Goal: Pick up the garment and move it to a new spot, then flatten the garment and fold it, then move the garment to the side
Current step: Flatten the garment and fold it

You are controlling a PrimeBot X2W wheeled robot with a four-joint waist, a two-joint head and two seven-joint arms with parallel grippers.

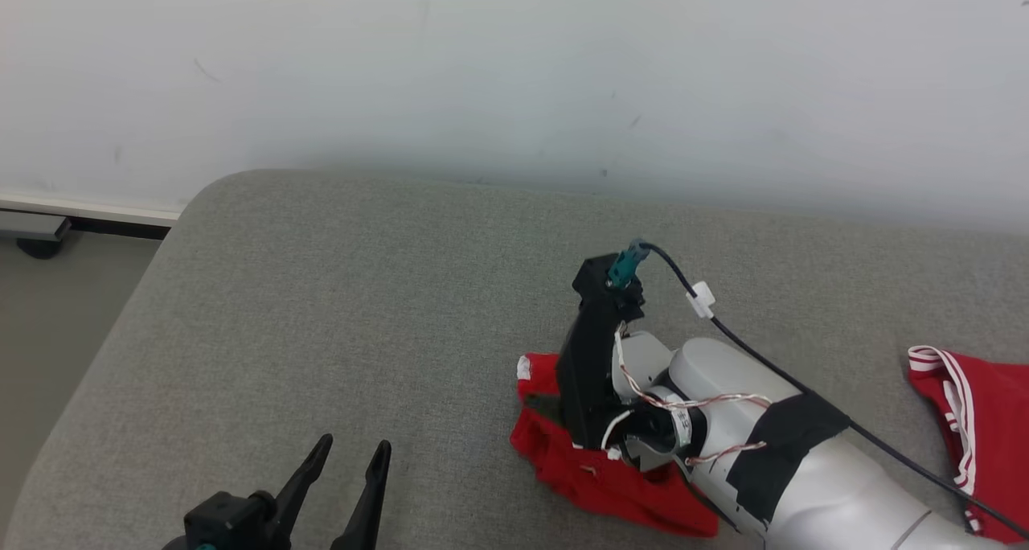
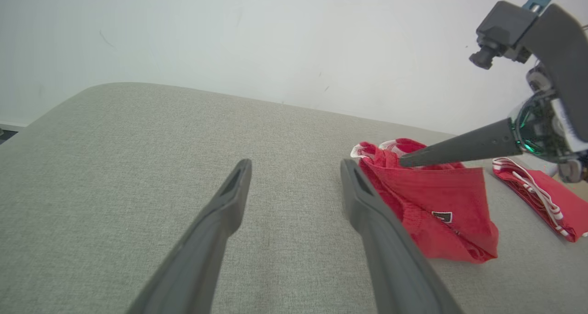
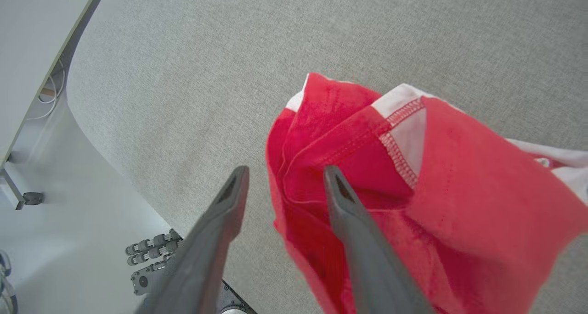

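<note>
Head view – grey fabric surface (image 1: 321,293), white wall (image 1: 482,67), left claw (image 1: 354,443) spread, right claw (image 3: 286,171) spread over red garment (image 1: 595,478)

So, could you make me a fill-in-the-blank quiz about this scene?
The crumpled garment is ___ with white trim.
It lies on a ___ fabric surface.
The left end effector has its jaws ___.
A second, striped garment lies on the robot's ___ side.
Missing: red; grey; open; right.

No text can be read; the small dark patch (image 2: 443,216) on the red garment (image 2: 427,190) is illegible.
</note>
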